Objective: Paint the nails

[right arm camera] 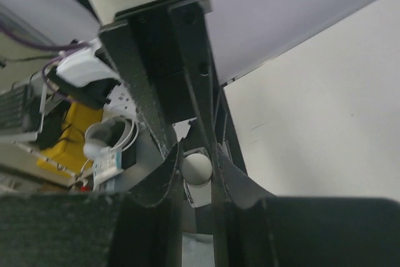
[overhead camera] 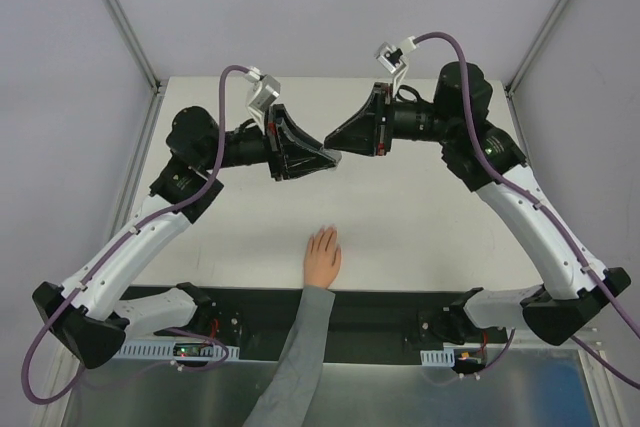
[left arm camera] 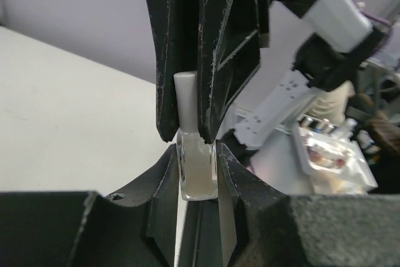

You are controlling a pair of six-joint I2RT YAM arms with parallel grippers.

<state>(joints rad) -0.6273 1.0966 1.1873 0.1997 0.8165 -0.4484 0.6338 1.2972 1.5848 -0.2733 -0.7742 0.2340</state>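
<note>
I have my left tool (overhead camera: 322,159) clamped on the bottle (left arm camera: 199,176) and my right tool (overhead camera: 340,141) pinching its cap (left arm camera: 185,99), meeting above the bench (overhead camera: 430,237). The nails (overhead camera: 325,235) tip the hand (overhead camera: 322,261) lying flat near the front edge.

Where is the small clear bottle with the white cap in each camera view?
Top external: centre, small clear bottle with white cap mostly hidden where left tool and right tool meet.
Left wrist: lower centre, cap up.
Right wrist: lower centre, end-on pale disc.
Shared landmark: both black tools, tip to tip around it.
</note>
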